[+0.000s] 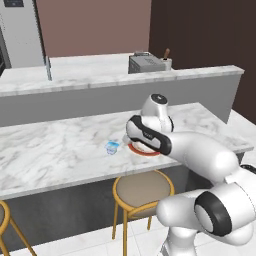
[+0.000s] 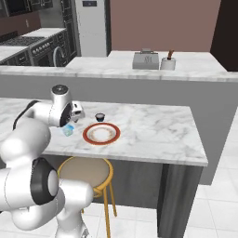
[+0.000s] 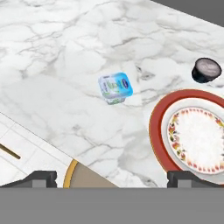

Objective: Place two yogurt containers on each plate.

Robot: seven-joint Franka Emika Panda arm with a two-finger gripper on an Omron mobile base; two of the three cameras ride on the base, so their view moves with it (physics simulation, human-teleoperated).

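Observation:
A pale blue-and-white yogurt container [image 3: 115,87] lies on the marble island counter, left of the white plate with a red-orange rim [image 3: 192,135]. A dark yogurt container [image 3: 206,70] with a light lid stands just beyond that plate. My gripper [image 3: 113,179] hovers above the counter's front edge, open wide with nothing between its fingers, and the pale cup is ahead of it. The right base view shows the hand [image 2: 76,112] over the pale cup [image 2: 69,130], with the plate [image 2: 101,134] and dark cup [image 2: 99,117] to its right. In the left base view my arm hides most of the plate [image 1: 148,151]; the pale cup [image 1: 112,147] is beside it.
A round stool [image 2: 86,172] stands under the island's front edge, below the gripper. On the back counter are a grey toaster [image 2: 146,59] and a jar with a utensil [image 2: 168,62]. Bare marble [image 2: 153,128] stretches to the right of the plate.

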